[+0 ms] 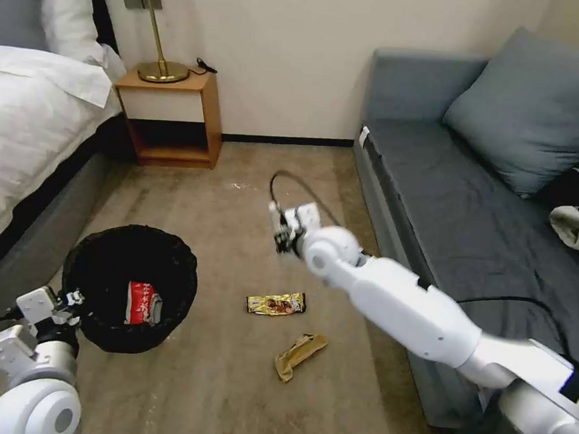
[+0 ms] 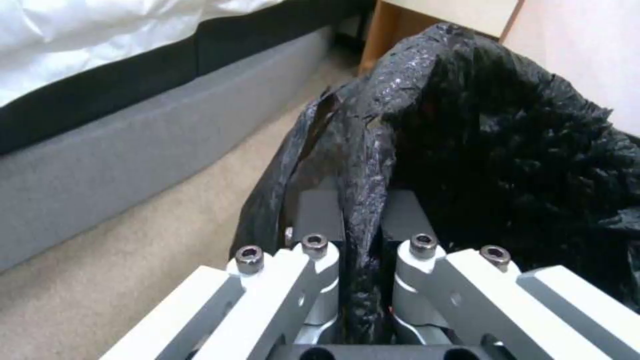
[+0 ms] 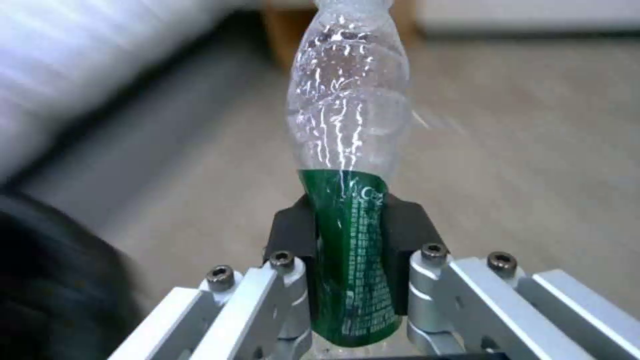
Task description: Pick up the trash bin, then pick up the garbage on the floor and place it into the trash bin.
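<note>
Left gripper (image 2: 360, 235) clamped on crinkled liner at rim of trash bin (image 1: 109, 263), beside bed (image 1: 23, 122); red-and-white wrapper (image 1: 144, 302) already inside. Right gripper (image 3: 347, 240) closed on label of clear bottle (image 3: 343, 115), raised above carpet (image 1: 223, 385). Step judged: carrying bottle to bin; next, centring over opening before release. Gold wrapper (image 1: 276, 303) and brown paper (image 1: 299, 355) lying on carpet. Beyond: sofa (image 1: 452, 190), nightstand (image 1: 170, 114), lamp (image 1: 151, 19).

Trash bin (image 1: 129, 284) black liner; wrapper (image 1: 144, 303) red-white; bottle (image 3: 347, 150) clear, green label; carpet (image 1: 223, 385) beige.
</note>
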### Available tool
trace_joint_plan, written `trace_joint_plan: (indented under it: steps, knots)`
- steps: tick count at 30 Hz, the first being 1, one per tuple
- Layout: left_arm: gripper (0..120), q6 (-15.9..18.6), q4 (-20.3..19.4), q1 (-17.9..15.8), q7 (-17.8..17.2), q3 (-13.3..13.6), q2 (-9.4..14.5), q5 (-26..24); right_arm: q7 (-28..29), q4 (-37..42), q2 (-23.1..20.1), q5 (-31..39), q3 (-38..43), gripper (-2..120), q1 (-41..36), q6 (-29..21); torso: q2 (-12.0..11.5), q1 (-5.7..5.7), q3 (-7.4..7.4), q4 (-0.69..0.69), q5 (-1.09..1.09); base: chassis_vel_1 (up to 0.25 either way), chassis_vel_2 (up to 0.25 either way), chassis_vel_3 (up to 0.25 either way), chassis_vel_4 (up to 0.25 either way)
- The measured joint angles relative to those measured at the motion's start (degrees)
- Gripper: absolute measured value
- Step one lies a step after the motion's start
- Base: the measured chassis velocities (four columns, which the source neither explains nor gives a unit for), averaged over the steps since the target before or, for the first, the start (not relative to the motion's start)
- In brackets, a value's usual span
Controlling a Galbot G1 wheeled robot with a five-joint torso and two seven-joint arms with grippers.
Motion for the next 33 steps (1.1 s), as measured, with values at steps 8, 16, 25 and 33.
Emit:
trace_joint_plan:
  steps: [8,16,25,33]
  knots:
    - [6,0.14,0.22,-0.26,-0.06,0.17,-0.2,0.01,-16.73,7.88,0.73,1.09,-3.79,18,0.41,18.73,0.0,0.0,0.0,0.01,-0.01,0.0,0.0,0.0,0.0]
    - [6,0.28,0.33,-0.65,-0.1,0.11,0.04,-0.16,-22.99,7.8,4.44,-2.14,-11.03,18,0.89,22.25,0.0,0.0,0.0,0.01,-0.02,0.0,0.0,0.0,0.0]
    - [6,0.7,0.42,-1.06,-0.22,0.55,-0.23,-0.18,-23.82,-0.25,14.1,-8.06,-17.72,18,1.23,23.17,-0.01,0.0,0.0,0.01,-0.02,0.0,0.0,0.0,0.0]
    - [6,0.97,-0.64,-0.83,-0.28,0.42,-0.2,-0.6,-24.61,-6.14,19.42,-10.77,-19.67,18,0.17,24.62,-0.01,-0.01,0.0,0.01,-0.02,0.0,0.0,0.0,0.0]
